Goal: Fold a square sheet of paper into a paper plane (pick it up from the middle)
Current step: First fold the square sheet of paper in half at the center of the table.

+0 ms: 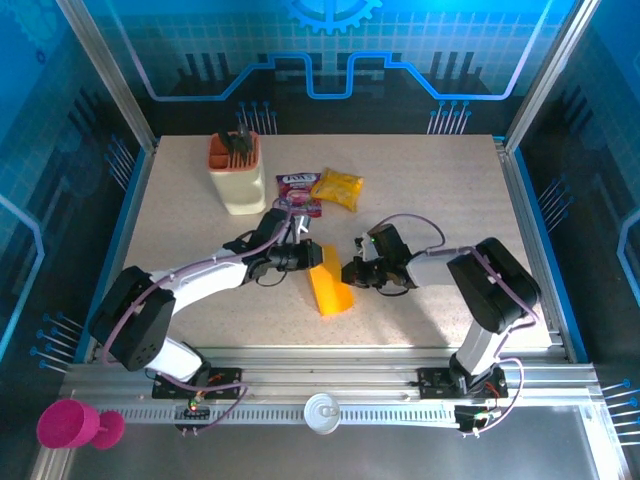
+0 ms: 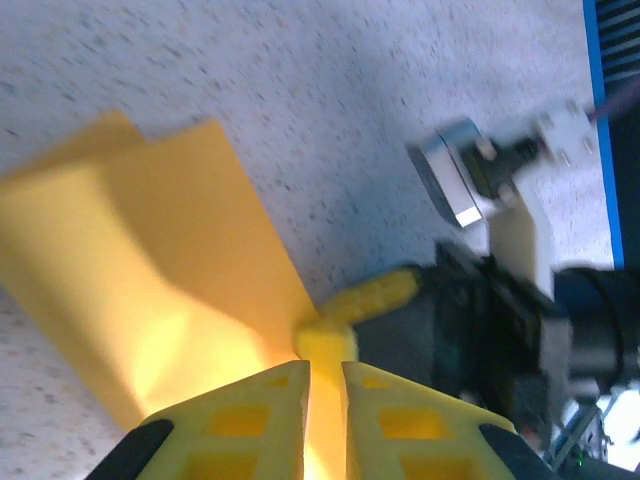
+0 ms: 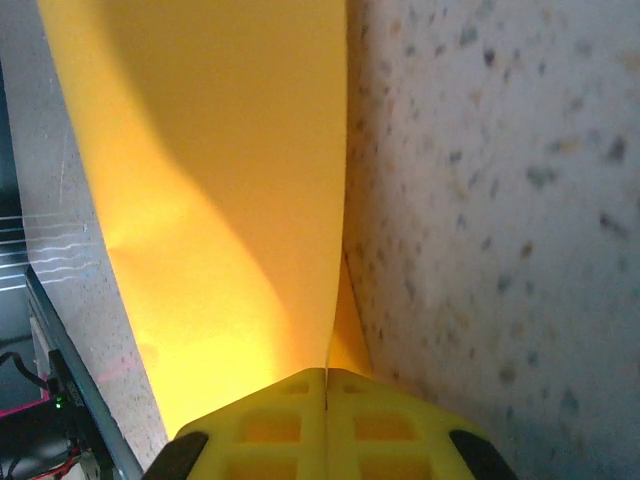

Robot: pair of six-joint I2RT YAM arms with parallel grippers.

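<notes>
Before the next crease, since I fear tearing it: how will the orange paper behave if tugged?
Probably floppy: the paper bows and stands half-folded off the table. Likely very light, being one thin sheet. It might tear or slip if the right gripper, pinching it, pulls hard.

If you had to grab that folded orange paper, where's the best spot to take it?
Probably its raised folded edge, pinched flat from the side. The square sheet of paper stands tilted off the table, so that edge is free; the right hand grips there.
</notes>
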